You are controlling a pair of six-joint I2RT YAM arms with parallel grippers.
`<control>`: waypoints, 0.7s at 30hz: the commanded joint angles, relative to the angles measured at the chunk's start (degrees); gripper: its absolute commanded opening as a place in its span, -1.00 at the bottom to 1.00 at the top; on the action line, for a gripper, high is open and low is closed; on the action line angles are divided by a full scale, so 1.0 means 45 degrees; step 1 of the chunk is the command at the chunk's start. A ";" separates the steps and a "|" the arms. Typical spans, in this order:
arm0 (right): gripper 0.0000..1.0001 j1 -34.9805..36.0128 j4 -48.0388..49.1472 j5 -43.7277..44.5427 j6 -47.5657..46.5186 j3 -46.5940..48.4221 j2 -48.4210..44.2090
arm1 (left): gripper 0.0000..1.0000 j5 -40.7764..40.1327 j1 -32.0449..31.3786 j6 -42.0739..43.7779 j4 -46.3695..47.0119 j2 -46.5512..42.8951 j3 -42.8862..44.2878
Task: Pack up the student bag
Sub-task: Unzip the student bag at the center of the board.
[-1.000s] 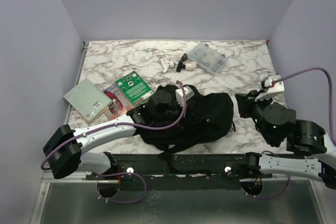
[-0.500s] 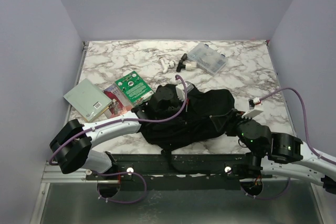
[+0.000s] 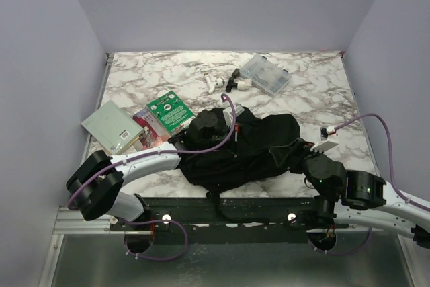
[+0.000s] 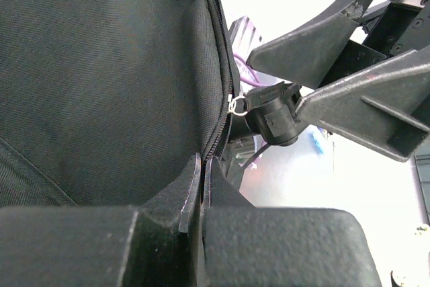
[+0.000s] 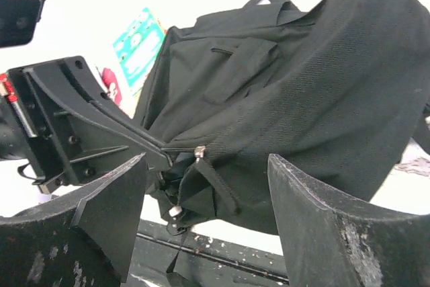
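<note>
On the white, grey-veined marble desk (image 3: 316, 99), far left, lies a flat grey rectangular book (image 3: 113, 128) with a barcode label. Just beside it are a red packet (image 3: 144, 128) and a green printed card (image 3: 168, 111), overlapping one another. The student bag (image 3: 259, 142), black woven fabric, soft and slumped, lies in the middle of the desk near the front edge, its left end close to the green card. Behind it, well apart, are a small white piece (image 3: 213, 85), a black-and-white piece (image 3: 236, 82) and a clear plastic box (image 3: 265, 74) with compartments. The left arm (image 3: 144, 160), white with black joints and a purple cable, reaches in low from the front left corner over the bag's left half. The left hand (image 4: 203, 179) has its pads pressed together on the bag's zip edge, with the coarse fabric rising between them and a small metal zip ring (image 4: 235, 104) just above. The right arm (image 3: 376, 196) comes from the front right corner to the bag's right end. The right hand (image 5: 205, 166) is spread wide, with a fold of the bag and a metal zip pull (image 5: 199, 150) between its dark matt fingers (image 5: 111, 210). The fingers are not touching the fold or the zip pull.
</note>
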 commanded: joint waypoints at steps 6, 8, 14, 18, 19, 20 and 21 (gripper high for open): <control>0.51 0.0004 0.1707 -0.0536 -0.1674 -0.0764 -0.0568 | -1.00 0.0936 0.0157 -0.0633 0.1536 -0.0228 -0.0146; 0.38 0.0019 0.2662 -0.1000 -0.2210 -0.1138 -0.0562 | -1.00 0.1022 0.0152 -0.0714 0.1616 -0.0173 -0.0145; -0.22 0.0007 0.4605 -0.1019 -0.2891 -0.1868 -0.0118 | -1.00 0.1143 0.0154 -0.0887 0.1790 -0.0190 -0.0220; -0.46 0.0008 0.4745 0.0024 -0.3326 -0.1730 0.0583 | -1.00 0.1167 0.0154 -0.0961 0.1877 -0.0180 -0.0296; -0.46 0.0007 0.4668 0.0234 -0.3384 -0.1652 0.0780 | -1.00 0.1176 0.0152 -0.0980 0.1897 -0.0190 -0.0325; -0.46 0.0010 0.4679 0.0379 -0.3516 -0.1620 0.0953 | -1.00 0.1167 0.0154 -0.0995 0.1915 -0.0201 -0.0373; -0.48 0.0018 0.4737 0.0422 -0.3669 -0.1569 0.1088 | -1.00 0.1173 0.0157 -0.1017 0.1937 -0.0194 -0.0386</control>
